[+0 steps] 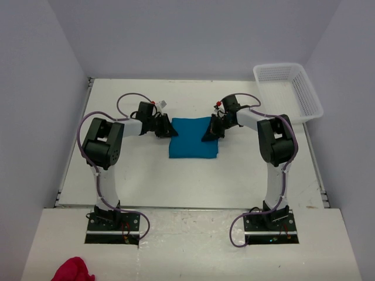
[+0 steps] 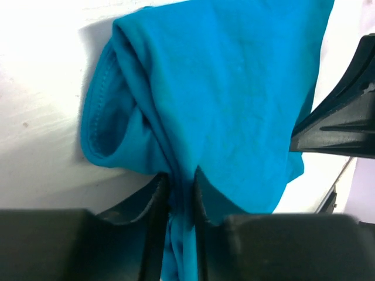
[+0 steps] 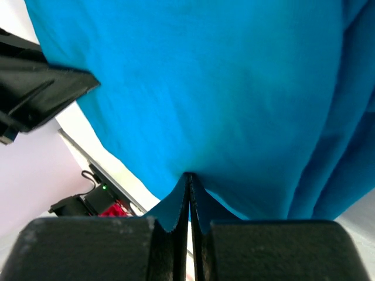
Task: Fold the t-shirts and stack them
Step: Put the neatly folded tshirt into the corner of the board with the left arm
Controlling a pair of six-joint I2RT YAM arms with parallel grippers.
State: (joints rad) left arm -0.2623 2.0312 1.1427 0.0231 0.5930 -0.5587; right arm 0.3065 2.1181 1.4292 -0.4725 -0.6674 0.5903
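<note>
The teal-blue t-shirt lies folded into a rough rectangle at the table's middle. My left gripper is at its left edge, shut on a bunched fold of the t-shirt, which runs between the jaws. My right gripper is at its right edge, jaws pressed together with nothing between them, fingertips on top of the t-shirt. Each wrist view shows the other gripper's black finger across the cloth.
A white mesh basket stands at the table's back right corner. A red cloth lies on the near shelf at the bottom left, in front of the left arm's base. White walls close the table on three sides.
</note>
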